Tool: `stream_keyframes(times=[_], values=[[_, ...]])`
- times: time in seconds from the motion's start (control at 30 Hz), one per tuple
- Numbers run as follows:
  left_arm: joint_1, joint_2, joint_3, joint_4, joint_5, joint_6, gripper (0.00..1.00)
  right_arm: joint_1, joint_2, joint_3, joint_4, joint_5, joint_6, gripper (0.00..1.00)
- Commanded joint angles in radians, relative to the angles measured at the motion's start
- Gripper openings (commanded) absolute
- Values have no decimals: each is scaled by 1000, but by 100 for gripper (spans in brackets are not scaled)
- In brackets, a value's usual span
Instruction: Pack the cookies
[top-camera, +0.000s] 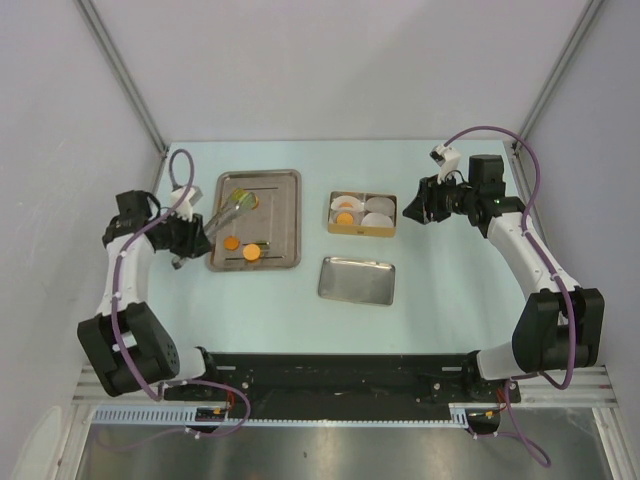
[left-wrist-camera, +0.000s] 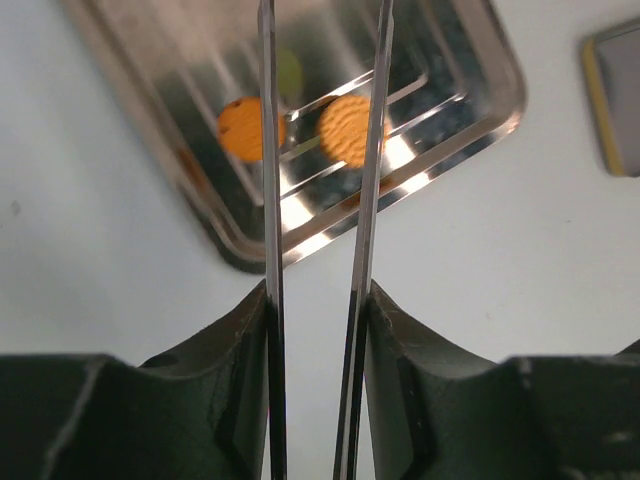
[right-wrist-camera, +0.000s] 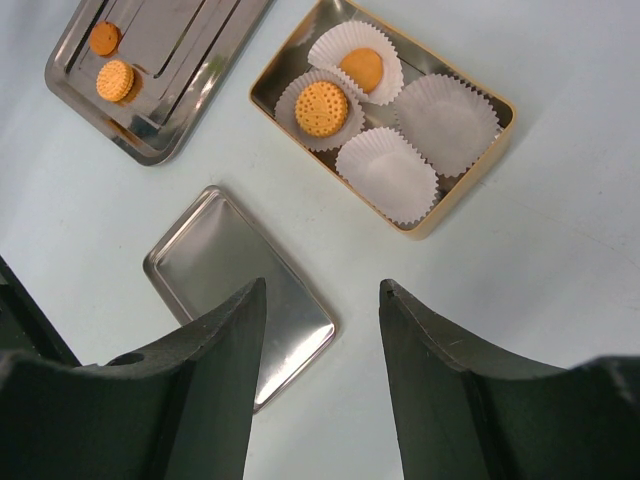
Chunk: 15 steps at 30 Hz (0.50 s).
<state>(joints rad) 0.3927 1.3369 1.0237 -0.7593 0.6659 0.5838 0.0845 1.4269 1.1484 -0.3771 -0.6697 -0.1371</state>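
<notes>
Cookies first: two orange cookies (top-camera: 233, 242) lie at the near end of the steel tray (top-camera: 290, 180) on the left. Another orange cookie (top-camera: 243, 198) sits further up the same tray. Two more orange ones (right-wrist-camera: 322, 108) are already packed in the gold box (right-wrist-camera: 465, 168), each in its own paper liner. The other two liners (right-wrist-camera: 447, 120) in the box are empty. So that's half the box filled, by my count, with three cookies to choose from.

The left gripper (top-camera: 185, 238) is clamped on a pair of metal tongs (top-camera: 222, 213), which reach out over the tray toward the far orange cookie. In the left wrist view the two blades run parallel with a gap between them, but the tips go off the top of the picture. Whether they are pinching anything I can't tell.

The right gripper (right-wrist-camera: 322, 290) hangs just beside the box with its fingers apart and nothing between them. The box lid (right-wrist-camera: 215, 250) lies flat on the table (top-camera: 450, 290), near the box on its near side.

This looks like the pick-up step for cookie number three. Next the tong tips need to straddle one cookie and squeeze its edges without sliding it on the slick steel. Then comes a lift, a carry to the right and a drop into an empty liner. The lid comes last, I'd say.
</notes>
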Motion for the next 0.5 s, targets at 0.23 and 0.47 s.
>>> stream_keyframes(times=[0.23, 0.47], values=[[-426, -10, 128, 175, -58, -242, 40, -3, -19, 4, 18, 30, -27, 54], [-678, 189, 291, 244, -173, -315, 40, -5, -29, 4, 24, 85, -27, 53]])
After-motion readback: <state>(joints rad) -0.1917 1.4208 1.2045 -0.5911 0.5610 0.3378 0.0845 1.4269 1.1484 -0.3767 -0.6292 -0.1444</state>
